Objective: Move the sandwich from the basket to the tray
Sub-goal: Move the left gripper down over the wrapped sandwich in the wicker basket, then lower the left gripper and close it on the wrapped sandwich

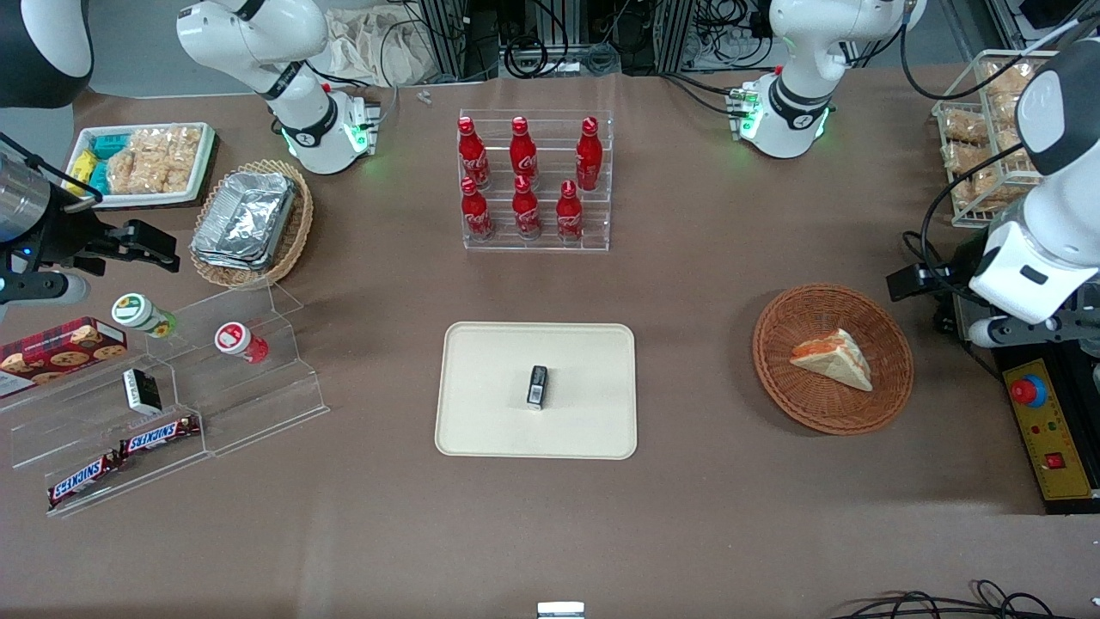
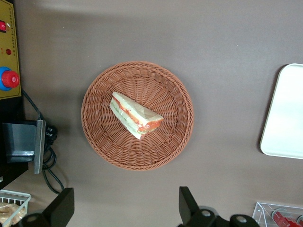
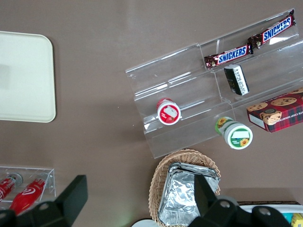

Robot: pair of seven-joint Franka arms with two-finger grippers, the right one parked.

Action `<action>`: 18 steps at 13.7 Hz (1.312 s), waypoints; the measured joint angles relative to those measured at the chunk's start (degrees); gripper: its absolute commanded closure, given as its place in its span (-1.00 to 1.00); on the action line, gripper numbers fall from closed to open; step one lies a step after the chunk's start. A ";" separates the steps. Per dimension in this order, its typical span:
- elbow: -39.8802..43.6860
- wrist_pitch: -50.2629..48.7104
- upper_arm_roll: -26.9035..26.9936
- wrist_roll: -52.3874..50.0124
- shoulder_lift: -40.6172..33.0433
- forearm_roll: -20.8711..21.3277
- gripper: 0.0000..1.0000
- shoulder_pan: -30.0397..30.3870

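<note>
the gripper (image 2: 125,208) hangs high above the table at the working arm's end, its two dark fingers (image 2: 64,205) spread wide and holding nothing. looking down between them from the wrist, the basket (image 2: 137,115) sits on the brown table (image 2: 142,33) with the sandwich (image 2: 135,115) lying on its side in the middle of the weave (orange-red filling and a trace of green along the cut edge). in the front view the sandwich (image 1: 834,358) rests in the basket (image 1: 833,358), well apart from the tray (image 1: 537,389), which lies flat near the table's middle. a small dark packet (image 1: 537,385) lies on the tray. farther from the front camera stands a clear rack of red bottles (image 1: 526,176). just beside the basket, at the table's edge, is a yellow control box (image 1: 1048,430).
</note>
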 measured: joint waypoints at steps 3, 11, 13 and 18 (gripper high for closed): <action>0.26 -0.01 0.07 -0.13 1.53 0.17 -0.98 1.24; -10.13 13.94 2.06 -22.26 5.99 1.50 -0.96 5.88; -15.98 20.43 1.99 -28.47 6.07 1.81 -0.95 5.86; -22.39 25.59 1.30 -40.21 6.33 2.07 -0.95 4.76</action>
